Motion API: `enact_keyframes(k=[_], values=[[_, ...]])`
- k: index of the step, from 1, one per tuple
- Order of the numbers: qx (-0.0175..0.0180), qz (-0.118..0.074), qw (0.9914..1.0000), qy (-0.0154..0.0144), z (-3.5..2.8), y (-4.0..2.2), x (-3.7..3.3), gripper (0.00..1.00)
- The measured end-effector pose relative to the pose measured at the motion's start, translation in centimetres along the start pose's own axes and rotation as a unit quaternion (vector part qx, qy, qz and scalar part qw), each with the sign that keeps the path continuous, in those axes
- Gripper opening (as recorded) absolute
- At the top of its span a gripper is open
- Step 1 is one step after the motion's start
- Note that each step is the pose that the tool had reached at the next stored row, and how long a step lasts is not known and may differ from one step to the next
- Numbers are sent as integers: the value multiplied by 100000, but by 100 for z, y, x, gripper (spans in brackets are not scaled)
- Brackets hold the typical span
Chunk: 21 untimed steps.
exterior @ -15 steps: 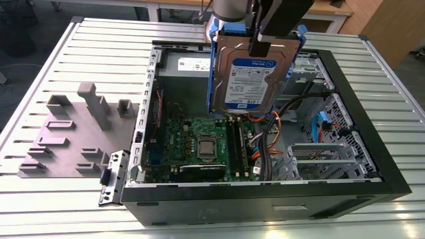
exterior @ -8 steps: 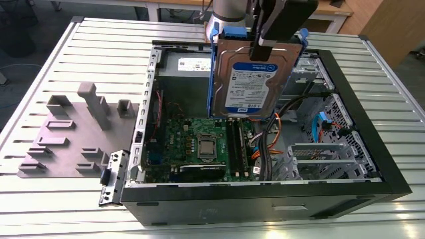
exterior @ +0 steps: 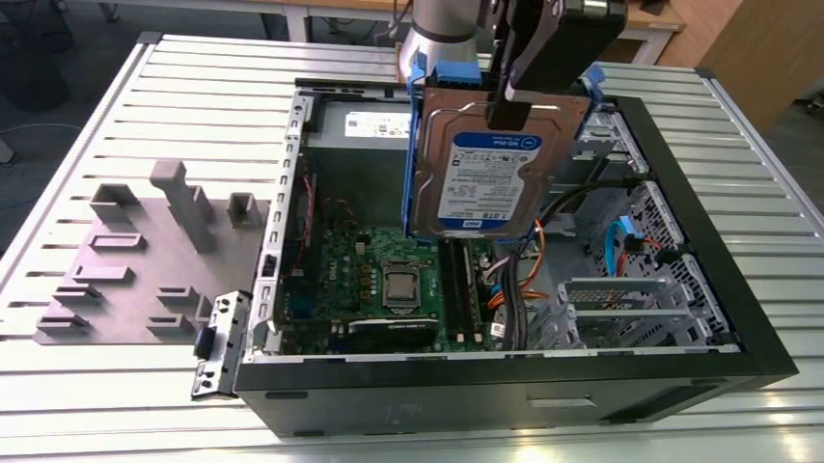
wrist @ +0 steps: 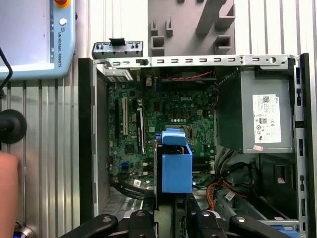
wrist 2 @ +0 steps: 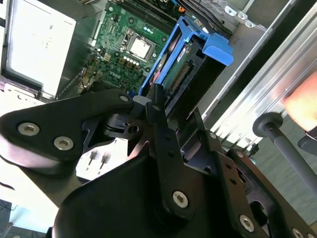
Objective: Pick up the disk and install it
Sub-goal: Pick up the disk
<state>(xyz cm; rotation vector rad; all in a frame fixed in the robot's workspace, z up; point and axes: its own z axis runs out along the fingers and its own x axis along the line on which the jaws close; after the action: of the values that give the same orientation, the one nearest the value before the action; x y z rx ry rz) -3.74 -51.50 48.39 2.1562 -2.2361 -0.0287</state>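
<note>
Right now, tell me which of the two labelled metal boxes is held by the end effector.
The disk: blue-railed, hanging upright from the end effector above the open case. The grey power-supply box sits mounted inside it.

The exterior view is looking down obliquely from some way off, framing the open computer case (exterior: 515, 391) on the table (exterior: 103, 424). The first wrist view is facing straight down into it, the second wrist view slanting in closer. All are sharing the motherboard (exterior: 380, 280) (wrist 2: 124, 47) (wrist: 163, 106) and disk (exterior: 483, 174) (wrist 2: 190, 74) (wrist: 177, 171).

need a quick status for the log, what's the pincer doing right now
Pincer: closed on the hard drive, holding it upright above the open computer case.
</note>
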Motion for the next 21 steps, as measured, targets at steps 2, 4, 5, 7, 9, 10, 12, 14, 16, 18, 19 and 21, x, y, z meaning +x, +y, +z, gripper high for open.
enact_keyframes(k=[2, 4, 5, 7, 9, 10, 12, 14, 16, 18, 19, 21], values=[[2, 5, 100000, 23, 0, -1, 29, 35], [4, 3, 100000, 46, 1, -2, 60, 35], [5, 5, 100000, 65, 1, -3, 75, 35], [8, 4, 100000, 87, 2, -4, 102, 35], [5, 8, 100000, 124, 2, -4, 125, 35], [4, 9, 100000, 147, 2, -4, 134, 35], [9, 17, 100000, 190, 2, -4, 143, 35], [10, 10, 100000, 199, 2, -5, 144, 35], [6, 9, 100000, 208, 1, -5, 145, 35], [10, 11, 100000, 201, 2, -5, 145, 35], [10, 10, 100000, 201, 2, -5, 145, 35], [9, 10, 100000, 202, 2, -5, 145, 35]])
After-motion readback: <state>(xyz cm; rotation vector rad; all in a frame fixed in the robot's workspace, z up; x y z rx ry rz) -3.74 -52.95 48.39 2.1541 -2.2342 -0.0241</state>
